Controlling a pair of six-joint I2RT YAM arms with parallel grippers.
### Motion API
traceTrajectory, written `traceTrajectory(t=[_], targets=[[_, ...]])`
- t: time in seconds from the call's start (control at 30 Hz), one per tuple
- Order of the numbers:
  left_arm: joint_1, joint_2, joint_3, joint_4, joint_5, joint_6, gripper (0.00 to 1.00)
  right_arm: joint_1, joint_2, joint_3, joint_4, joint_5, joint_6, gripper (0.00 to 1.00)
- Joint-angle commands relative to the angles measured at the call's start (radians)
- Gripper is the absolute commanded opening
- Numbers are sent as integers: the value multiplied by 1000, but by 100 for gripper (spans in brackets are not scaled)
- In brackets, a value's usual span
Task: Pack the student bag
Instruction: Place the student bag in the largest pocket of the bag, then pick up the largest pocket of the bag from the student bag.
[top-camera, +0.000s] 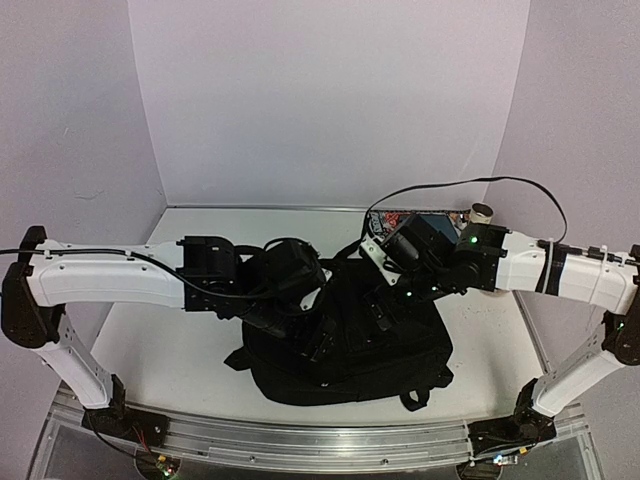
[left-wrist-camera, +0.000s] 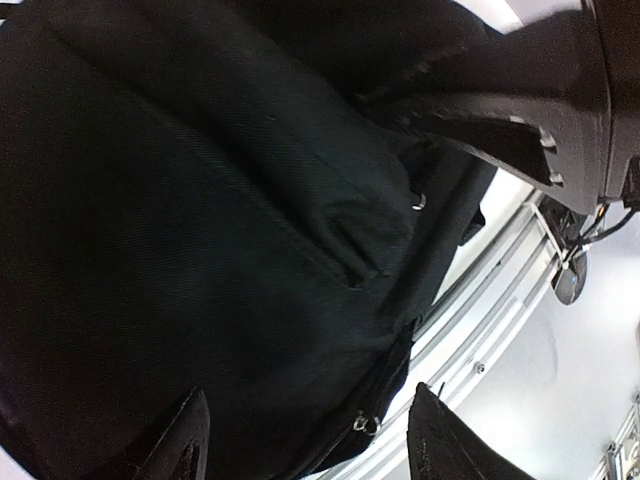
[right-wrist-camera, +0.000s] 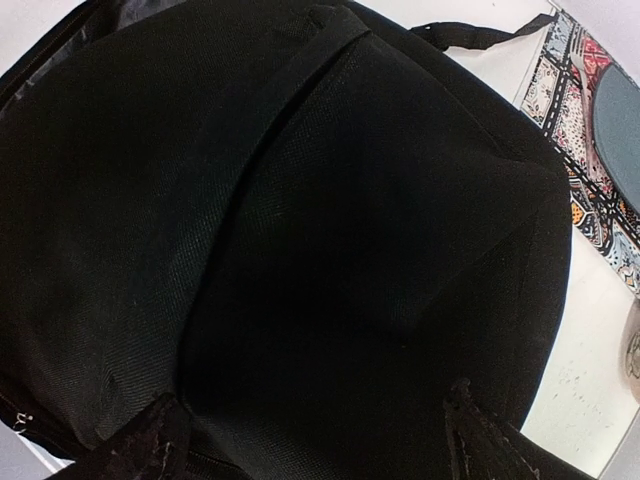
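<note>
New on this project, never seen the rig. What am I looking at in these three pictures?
Two white robot arms are bolted at the near edge of a table. The top view looks down from above and behind them, showing the left arm and the right arm. The other two views come from a camera on each wrist, so the dark prongs at the bottom are that arm's own fingers. A black bag lies on the table, with a book beyond it. The left fingers and right fingers are spread open over the bag. Nothing is held.

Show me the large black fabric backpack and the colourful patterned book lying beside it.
Black fabric backpack (top-camera: 350, 370), top view, on its near front panel.
Colourful patterned book (right-wrist-camera: 575, 60), right wrist view, on the cover's patterned border.
</note>
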Motion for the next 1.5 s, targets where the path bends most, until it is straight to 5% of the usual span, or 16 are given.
traceTrajectory(t=[0.0,0.6,0.8,1.1,1.47], targets=[[-32,60,78,30,54,60,68,2,26,-11,-30,60,-6,89],[-68,268,203,47,163,125,42,-66,-15,-34,-28,113,17,89],[-70,269,175,47,171,123,38,-77,-15,-40,-23,115,15,89],[-70,248,148,43,106,92,18,-78,-18,-44,-7,90,17,89],[-67,188,80,28,40,52,12,-79,-47,-52,3,72,15,88]])
